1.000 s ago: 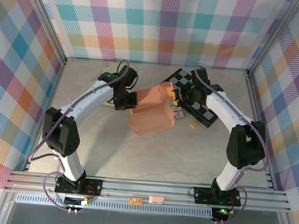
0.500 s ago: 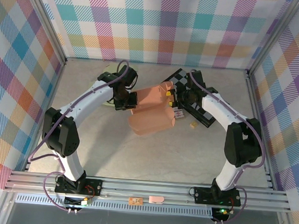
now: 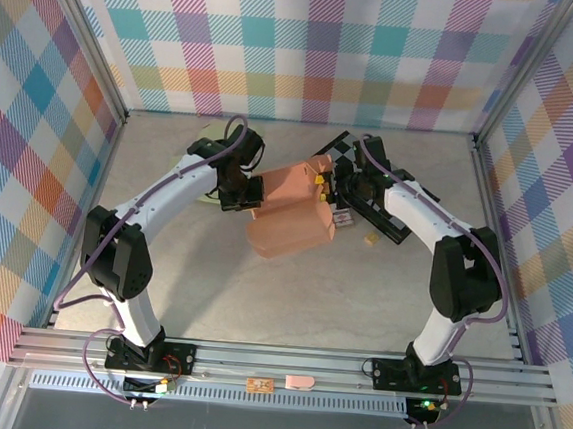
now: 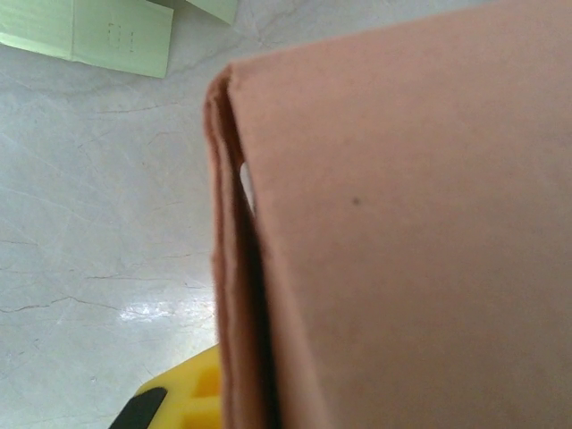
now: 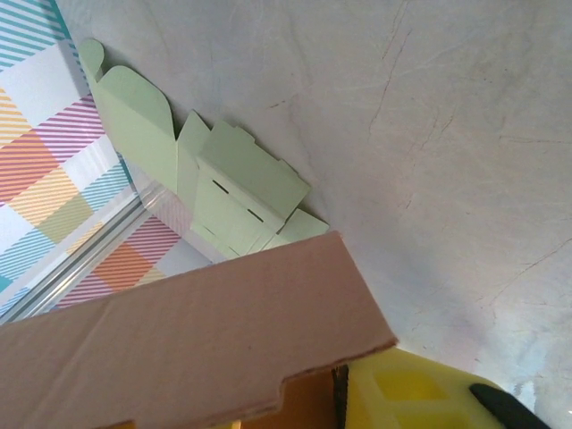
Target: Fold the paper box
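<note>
the left end effector [image 3: 241, 188] was seen clamped shut on the left edge of the paper box [image 3: 288, 215], found at the middle of the worktop [image 3: 289, 295]; the right end effector [image 3: 325, 182] was set at its right flap, and its grip could not be told.

Overhead view: bright, even, diffuse light from above, with no hard shadows. Faint, soft shadows are noted on the grey marbled tabletop [image 3: 289, 295] under the white robot arms [image 3: 168, 196] and along the near edge of the salmon-brown cardboard box [image 3: 288, 220]. Focus is sharp throughout. The aluminium frame posts [image 3: 90, 47] are seen splayed outward toward the corners, a wide-angle effect.

Left wrist view: the box panel lies very near the lens and is rendered soft. A dark shadow is recorded in the slit between its layers, and a small white glare patch on the tabletop at lower left.

Right wrist view: the pale green flat paper carton [image 5: 237, 183] is sharp. The yellow plastic finger pad [image 5: 407, 393] is blurred.
</note>
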Robot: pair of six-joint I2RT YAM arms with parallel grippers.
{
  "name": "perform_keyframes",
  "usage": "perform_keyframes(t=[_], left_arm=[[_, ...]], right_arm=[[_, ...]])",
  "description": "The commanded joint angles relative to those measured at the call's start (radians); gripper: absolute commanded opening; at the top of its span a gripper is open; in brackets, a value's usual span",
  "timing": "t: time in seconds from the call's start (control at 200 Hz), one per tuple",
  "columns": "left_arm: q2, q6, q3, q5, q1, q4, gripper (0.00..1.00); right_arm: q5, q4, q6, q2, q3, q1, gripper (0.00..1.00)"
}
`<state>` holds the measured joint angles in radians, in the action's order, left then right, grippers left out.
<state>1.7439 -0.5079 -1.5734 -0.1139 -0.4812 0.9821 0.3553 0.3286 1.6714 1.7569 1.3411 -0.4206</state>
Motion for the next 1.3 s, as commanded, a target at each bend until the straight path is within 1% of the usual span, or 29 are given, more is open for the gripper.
perform_keyframes(t=[0.0,0.125,0.27,0.435,0.605,0.755,0.865,0.95,1.045,1.095,1.13,1.17,1.235,1.295], left_arm=[[0.016,0.010,-0.025,-0.024,-0.009,0.006,0.00],[0.016,0.013,-0.025,-0.023,-0.010,0.009,0.00],[0.020,0.016,-0.025,-0.022,-0.008,0.010,0.00],[0.030,0.017,-0.034,-0.027,-0.008,0.011,0.00],[0.037,0.018,-0.042,-0.032,-0.007,0.008,0.00],[0.039,0.017,-0.042,-0.036,-0.008,0.010,0.00],[0.041,0.017,-0.042,-0.035,-0.008,0.010,0.00],[0.040,0.017,-0.043,-0.036,-0.007,0.010,0.00],[0.041,0.030,-0.050,-0.039,0.008,0.018,0.00],[0.043,0.048,-0.059,-0.050,0.023,0.022,0.00],[0.046,0.064,-0.069,-0.059,0.033,0.025,0.00],[0.050,0.090,-0.084,-0.075,0.044,0.024,0.00],[0.062,0.144,-0.112,-0.099,0.060,0.025,0.00],[0.081,0.202,-0.140,-0.122,0.073,0.024,0.00]], right_arm=[[0.005,-0.009,0.018,-0.029,0.041,-0.016,0.36],[-0.043,0.045,-0.049,-0.059,0.058,-0.009,0.38],[-0.040,0.073,-0.124,-0.068,0.076,-0.001,0.38],[-0.022,0.049,-0.139,-0.062,0.067,-0.001,0.36],[0.007,0.032,-0.144,-0.038,0.076,-0.003,0.31],[0.026,0.007,-0.143,-0.020,0.093,-0.013,0.30],[0.036,0.037,-0.163,-0.013,0.120,-0.018,0.31],[0.029,0.087,-0.212,-0.026,0.141,-0.017,0.31],[0.031,0.176,-0.361,-0.042,0.213,-0.007,0.33],[0.072,0.183,-0.469,-0.048,0.265,0.006,0.37],[0.135,0.169,-0.549,-0.046,0.299,0.024,0.40],[0.244,0.154,-0.641,-0.038,0.344,0.051,0.44],[0.404,0.195,-0.779,-0.021,0.423,0.110,0.46],[0.469,0.240,-0.855,-0.028,0.454,0.184,0.46]])
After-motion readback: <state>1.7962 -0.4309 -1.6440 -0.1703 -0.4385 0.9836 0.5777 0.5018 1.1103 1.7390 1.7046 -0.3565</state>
